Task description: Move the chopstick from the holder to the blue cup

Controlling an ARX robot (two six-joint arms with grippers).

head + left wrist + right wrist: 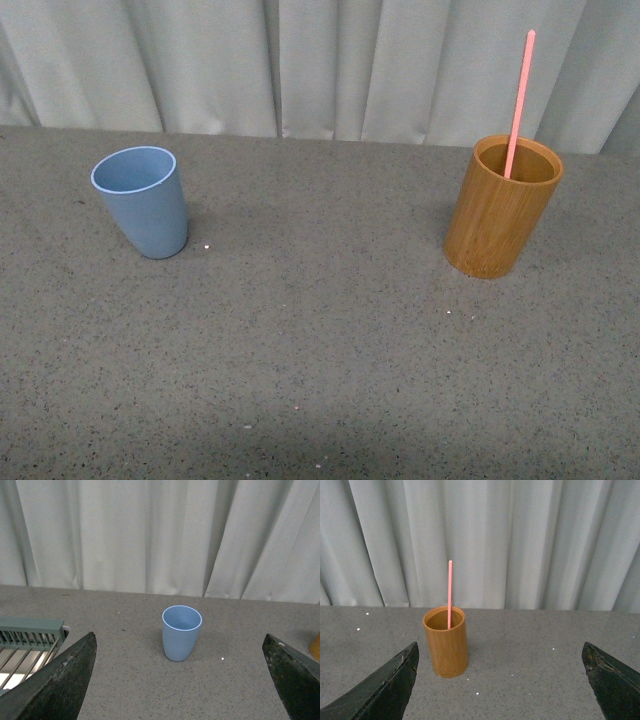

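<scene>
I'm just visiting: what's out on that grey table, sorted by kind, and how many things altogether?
Cups: 1, the blue cup
Wooden cylinders: 1, the holder
Sticks: 1, the chopstick, standing in the holder
Racks: 1, a grey-green slatted rack, partly seen, in the left wrist view only
Total: 4

There are two grippers, each with two dark fingers spread wide, one blue cup ahead of the left gripper, one slatted grey-green rack beside it, and one holder with one chopstick ahead of the right gripper.
</scene>
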